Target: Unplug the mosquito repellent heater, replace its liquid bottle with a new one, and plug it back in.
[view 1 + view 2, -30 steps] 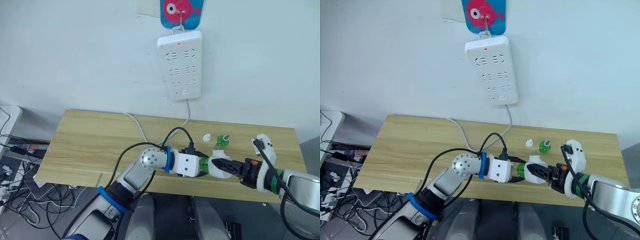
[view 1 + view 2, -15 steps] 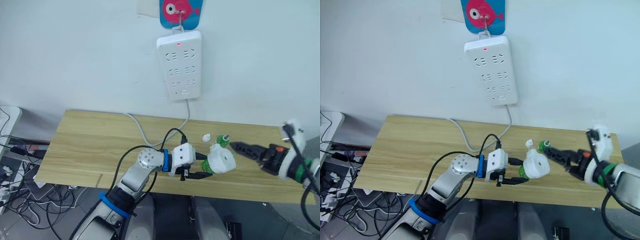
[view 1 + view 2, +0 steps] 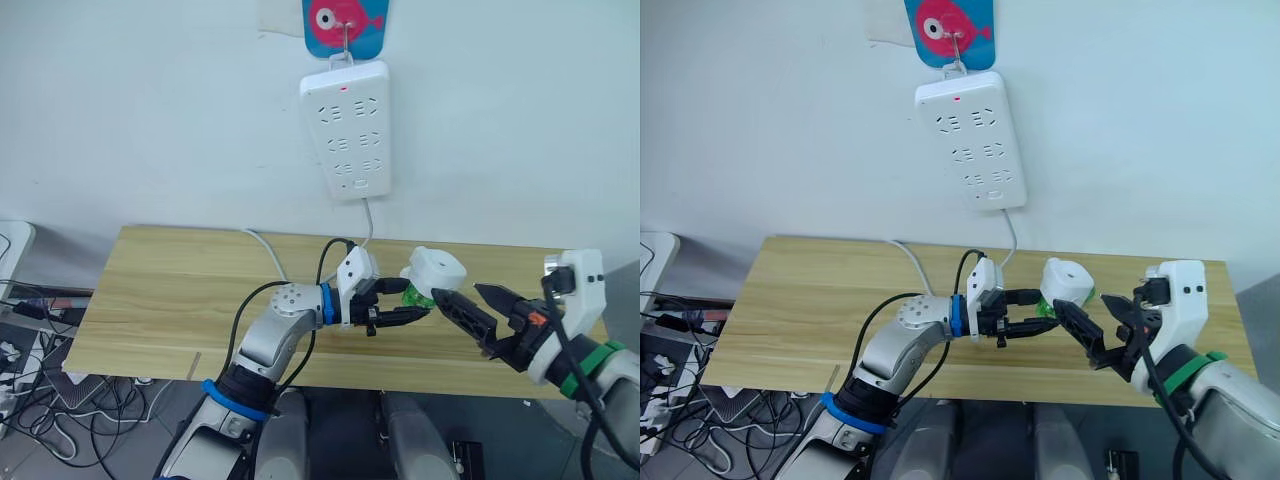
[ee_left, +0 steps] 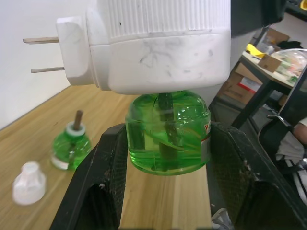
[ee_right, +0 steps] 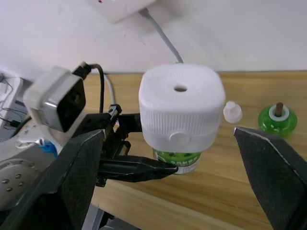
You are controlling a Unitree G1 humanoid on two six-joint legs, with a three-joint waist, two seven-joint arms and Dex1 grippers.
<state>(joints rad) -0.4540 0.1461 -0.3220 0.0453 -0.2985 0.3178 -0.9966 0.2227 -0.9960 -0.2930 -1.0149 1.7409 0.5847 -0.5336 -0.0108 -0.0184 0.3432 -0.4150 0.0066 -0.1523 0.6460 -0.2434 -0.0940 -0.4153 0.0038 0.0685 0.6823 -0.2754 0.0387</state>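
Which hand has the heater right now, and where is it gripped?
Left hand holds the mosquito repellent heater by its green liquid bottle. Right hand is open, holding nothing.

Bright even light, soft shadows; wrist-view fingers (image 4: 103, 182) blurred.

Head stereo pair looks fwd and down from above the near edge of the wooden table (image 3: 160, 290), taking in the full tabletop plus the wall w/ the hanging power strip (image 3: 345, 128); the two eyes share almost the same scene, slightly offset sideways. Left wrist cam sits v. close, sighting along its own fingers (image 4: 103, 177) at the green liquid bottle (image 4: 168, 132) under the mosquito repellent heater (image 4: 153, 43). Right wrist cam faces the wall from a bit further back, catching the same heater, the spare bottle (image 5: 277, 120) and white cap (image 5: 231, 111) also seen by the left wrist cam.
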